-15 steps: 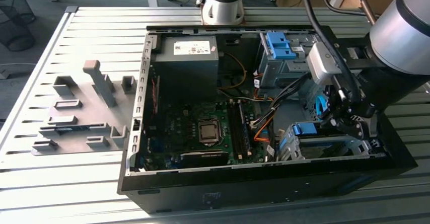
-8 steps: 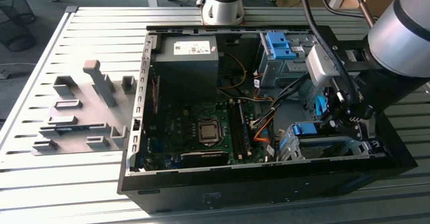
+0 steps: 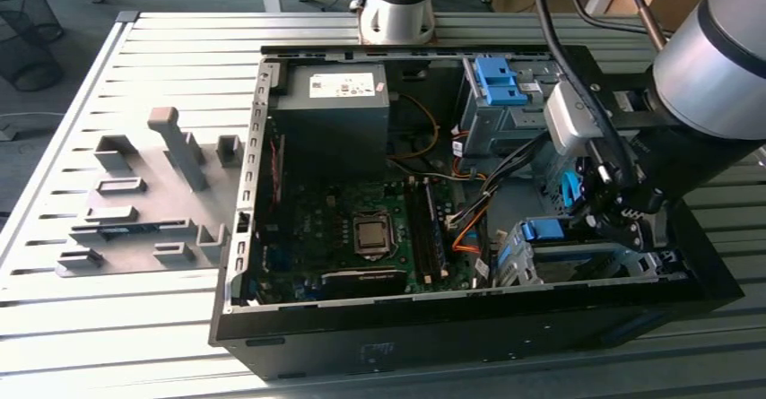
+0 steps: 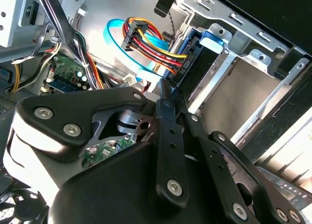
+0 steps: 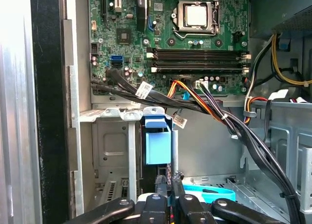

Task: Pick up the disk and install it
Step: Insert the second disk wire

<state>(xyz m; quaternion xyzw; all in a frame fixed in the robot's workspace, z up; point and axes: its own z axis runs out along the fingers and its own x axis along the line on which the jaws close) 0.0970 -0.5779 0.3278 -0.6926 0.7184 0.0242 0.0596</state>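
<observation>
Motherboard (image 5: 161, 33): green, at 12 o'clock, CPU socket (image 5: 197, 15) toward 1 o'clock
Memory slots (image 5: 197, 60): dark rows just under the socket
Cable bundle (image 5: 204, 107): black and orange wires running from centre toward 4 o'clock
Blue tab (image 5: 158, 141): light blue plastic, centre, in a grey metal bay (image 5: 112, 146)
Gripper (image 5: 171, 192): black fingers (image 5: 160, 190) at 6 o'clock, close together, nearly touching

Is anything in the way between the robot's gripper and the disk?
Nothing that I can see. The gripper is right up against the disk, which stands on edge in the metal bay. The cables cross past the disk's far end, not between the two.
</observation>
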